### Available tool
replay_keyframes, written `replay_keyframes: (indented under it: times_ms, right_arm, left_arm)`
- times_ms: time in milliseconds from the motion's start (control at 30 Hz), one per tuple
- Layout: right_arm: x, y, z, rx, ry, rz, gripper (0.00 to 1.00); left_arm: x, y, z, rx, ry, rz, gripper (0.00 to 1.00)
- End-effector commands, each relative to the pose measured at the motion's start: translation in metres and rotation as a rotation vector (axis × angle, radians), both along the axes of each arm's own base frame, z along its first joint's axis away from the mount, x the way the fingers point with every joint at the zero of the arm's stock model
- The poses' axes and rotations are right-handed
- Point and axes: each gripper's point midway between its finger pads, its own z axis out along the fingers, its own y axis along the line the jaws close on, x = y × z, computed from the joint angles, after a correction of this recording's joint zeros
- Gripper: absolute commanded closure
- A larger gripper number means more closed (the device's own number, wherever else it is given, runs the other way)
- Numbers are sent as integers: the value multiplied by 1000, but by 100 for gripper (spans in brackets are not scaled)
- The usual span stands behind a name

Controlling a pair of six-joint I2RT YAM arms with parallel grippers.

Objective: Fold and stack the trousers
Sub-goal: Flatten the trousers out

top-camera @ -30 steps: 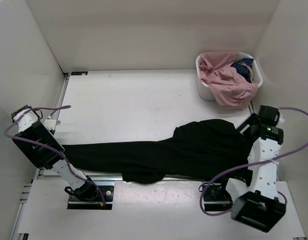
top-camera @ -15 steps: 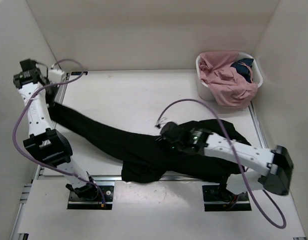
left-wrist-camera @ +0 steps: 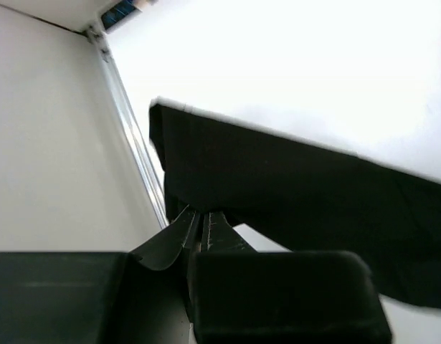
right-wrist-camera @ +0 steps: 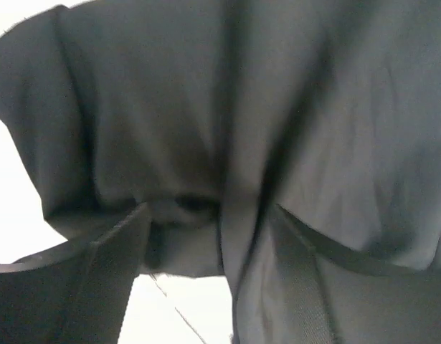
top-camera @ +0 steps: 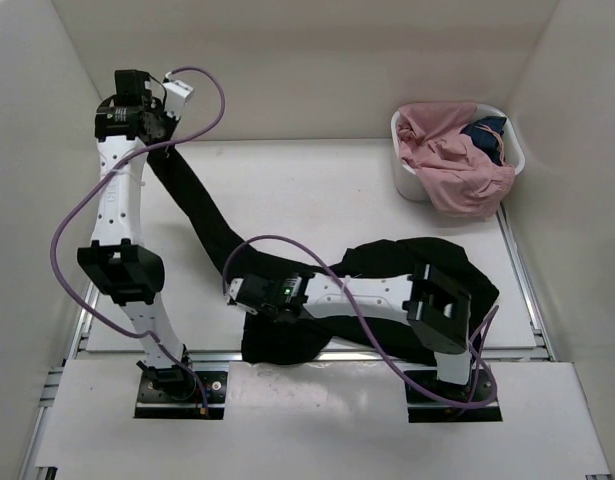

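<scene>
Left tool (left-wrist-camera: 198, 222) is clenched on the trousers (top-camera: 387, 260), holding one leg up off the bench (top-camera: 317, 190); right tool (right-wrist-camera: 209, 215) sits against them, fingers spread apart.

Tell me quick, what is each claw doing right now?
The left gripper is shut on the trousers, at a leg end.
The right gripper is open, with bunched trouser fabric between its fingers.
</scene>
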Motion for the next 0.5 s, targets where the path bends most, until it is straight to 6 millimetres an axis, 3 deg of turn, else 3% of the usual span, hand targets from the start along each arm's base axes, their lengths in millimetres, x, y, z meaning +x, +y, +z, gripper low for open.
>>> replay_keyframes:
  times_ms: [0, 33, 133, 200, 333, 400, 467]
  right_arm:
    - [-4, 34, 10, 46, -3, 156, 24]
    - [-8, 40, 5, 35, -1, 200, 24]
    - [-7, 57, 11, 53, -1, 248, 21]
    - [-16, 61, 15, 55, 26, 280, 21]
    - [-26, 63, 1, 74, 84, 278, 20]
    - [-32, 57, -35, -2, 138, 268, 18]
    - [-39, 58, -50, -27, 194, 239, 18]
  left_arm:
    - [25, 6, 41, 9, -169, 96, 86]
    - [31, 3, 46, 13, -201, 93, 86]
    - [41, 9, 40, 23, -220, 139, 86]
    - [54, 11, 31, 21, -229, 156, 86]
    - [63, 11, 20, 5, -214, 170, 86]
    - [64, 5, 20, 4, -214, 159, 86]
    - [61, 5, 26, -4, -228, 165, 86]
